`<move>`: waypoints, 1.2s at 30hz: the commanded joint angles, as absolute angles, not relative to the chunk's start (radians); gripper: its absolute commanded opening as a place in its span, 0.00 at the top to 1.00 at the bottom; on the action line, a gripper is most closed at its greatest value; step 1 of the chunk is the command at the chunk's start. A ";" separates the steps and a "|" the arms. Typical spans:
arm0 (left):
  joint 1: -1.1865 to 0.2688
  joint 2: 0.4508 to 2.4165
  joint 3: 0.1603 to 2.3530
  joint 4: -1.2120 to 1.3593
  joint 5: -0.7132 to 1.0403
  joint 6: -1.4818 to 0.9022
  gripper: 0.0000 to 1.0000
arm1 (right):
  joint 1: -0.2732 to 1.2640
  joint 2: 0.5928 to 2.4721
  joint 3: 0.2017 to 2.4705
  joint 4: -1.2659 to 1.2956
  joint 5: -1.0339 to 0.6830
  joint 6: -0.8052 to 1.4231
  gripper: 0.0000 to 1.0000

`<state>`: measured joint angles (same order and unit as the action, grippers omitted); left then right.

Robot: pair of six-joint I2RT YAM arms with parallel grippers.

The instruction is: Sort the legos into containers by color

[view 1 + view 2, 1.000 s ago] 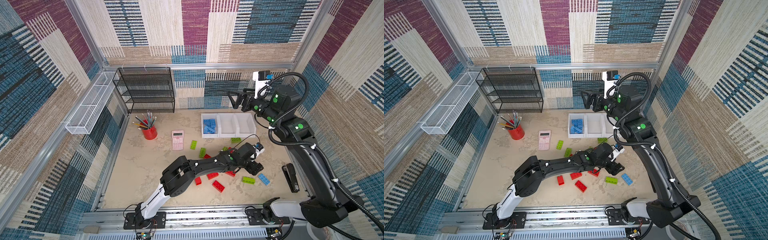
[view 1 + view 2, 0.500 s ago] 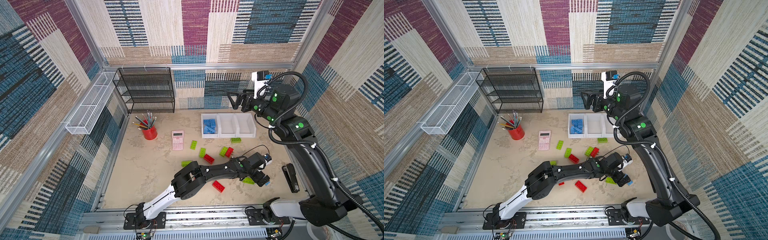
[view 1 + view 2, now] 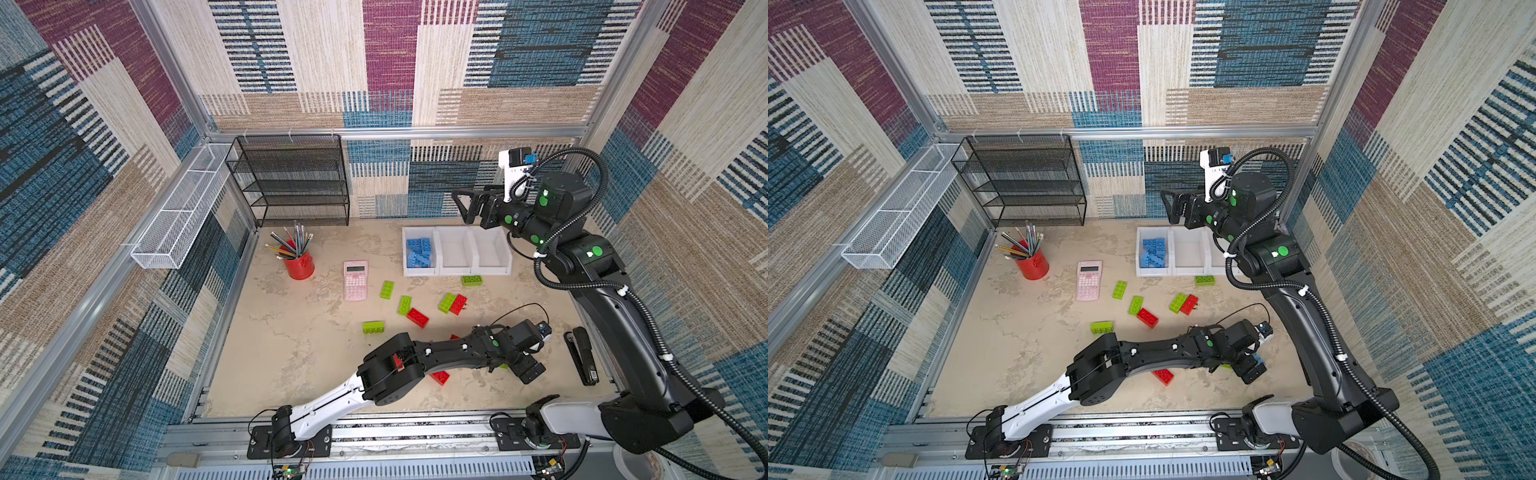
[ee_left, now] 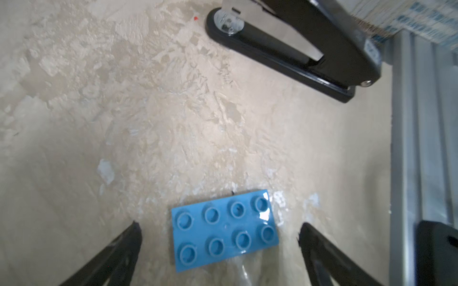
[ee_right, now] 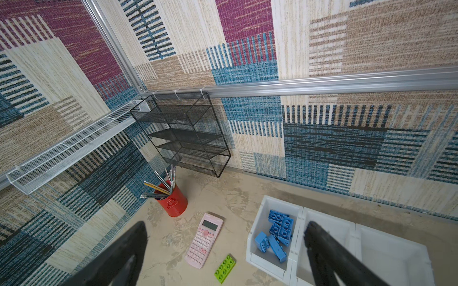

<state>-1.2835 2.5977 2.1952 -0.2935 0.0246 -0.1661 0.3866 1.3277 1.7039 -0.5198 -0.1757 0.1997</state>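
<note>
Green legos (image 3: 404, 304) and red legos (image 3: 417, 317) lie scattered over the middle of the table. The three white containers (image 3: 457, 272) stand in a row at the back. The leftmost one holds several blue legos (image 3: 420, 251); the other two show only white insides. My left gripper (image 3: 528, 365) hangs low at the front right, open. In the left wrist view, a blue lego (image 4: 224, 229) lies flat on the table between the fingers of that gripper (image 4: 219, 224), untouched. My right gripper (image 3: 463, 203) is raised above the containers, open and holding nothing (image 5: 225, 224).
A black stapler (image 3: 582, 353) lies by the right edge, close to my left gripper (image 4: 292, 49). A pink calculator (image 3: 355, 279) and a red pencil cup (image 3: 298, 264) sit left of the legos. A black mesh shelf (image 3: 291, 183) and a white wire tray (image 3: 178, 208) line the back and left walls.
My left arm has moved a little further to the front right. The right arm has not moved.
</note>
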 commanded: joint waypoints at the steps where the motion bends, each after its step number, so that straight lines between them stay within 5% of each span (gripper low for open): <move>1: -1.284 2.619 2.233 -0.342 -0.044 -0.138 0.01 | 0.388 1.314 1.691 -0.489 -0.179 0.185 0.00; 23: -1.272 2.601 2.213 -0.356 -0.141 -0.168 0.23 | 0.388 1.319 1.647 -0.458 -0.189 0.176 0.00; 36: -1.258 2.610 2.190 -0.253 0.123 -0.091 0.12 | 0.388 1.324 1.635 -0.456 -0.182 0.163 0.00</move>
<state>-1.2587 2.6003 2.1834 -0.2649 0.0536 -0.1196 0.3870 1.3220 1.6371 -0.4896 -0.1810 0.1749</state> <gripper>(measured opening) 0.882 0.997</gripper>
